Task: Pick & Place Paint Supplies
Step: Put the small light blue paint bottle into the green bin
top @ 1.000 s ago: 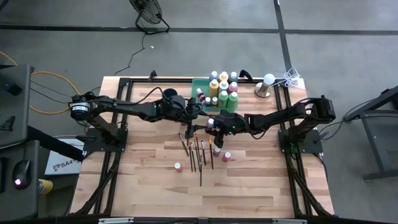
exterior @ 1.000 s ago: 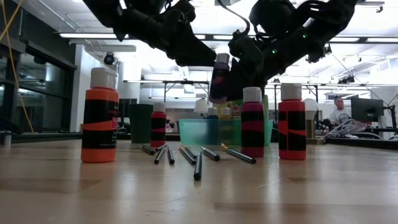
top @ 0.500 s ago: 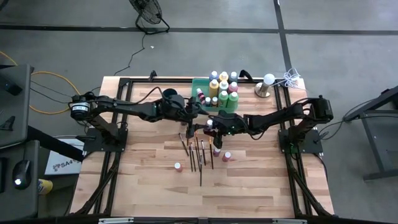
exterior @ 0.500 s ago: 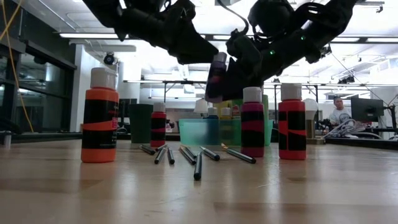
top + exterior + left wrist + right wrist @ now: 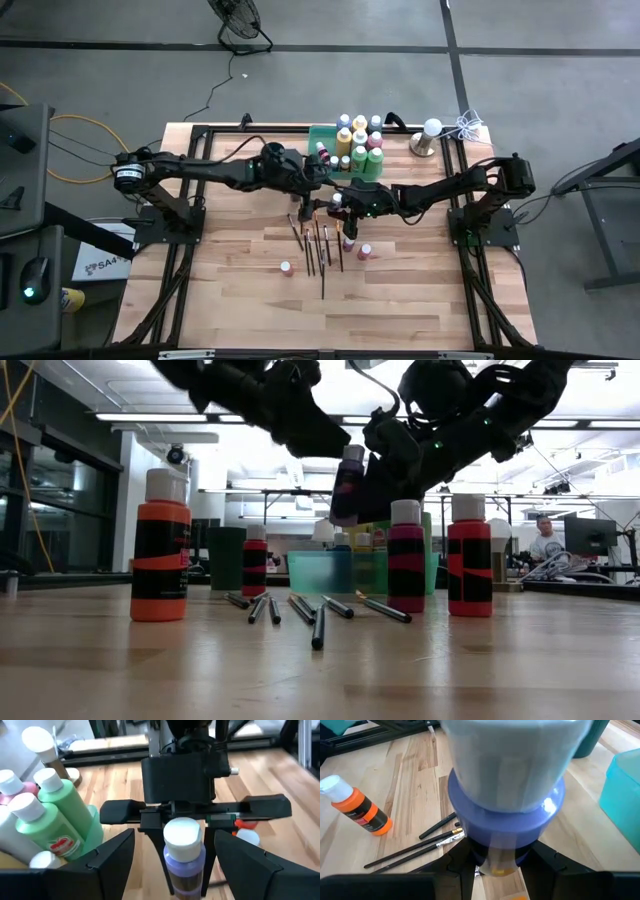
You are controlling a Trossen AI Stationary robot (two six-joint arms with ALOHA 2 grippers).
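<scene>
**Purple bottle held aloft between two arms**

Purple paint bottle (image 5: pixel 183 852) hangs above the worktop (image 5: pixel 240 300), pinched by the right gripper (image 5: pixel 343 203) and its fingers (image 5: pixel 455 865). The left gripper (image 5: pixel 318 180) faces it with fingers (image 5: pixel 112 857) spread on either side of the bottle, beside the green tray (image 5: pixel 318 133).

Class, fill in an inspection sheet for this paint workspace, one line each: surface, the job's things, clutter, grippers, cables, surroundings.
Surface: wooden table, bare at the front.
Job's things: purple bottle held up in the air; orange bottle and three reddish bottles standing; brushes lying loose; more bottles in the green tray.
Clutter: dark cup beside the tray.
Grippers: right gripper shut on the purple bottle; left gripper open, fingers either side of its cap, apart from it.
Cables: yellow cable on the floor, left of the table.
Surroundings: fan on the floor; a person at a far desk.
</scene>
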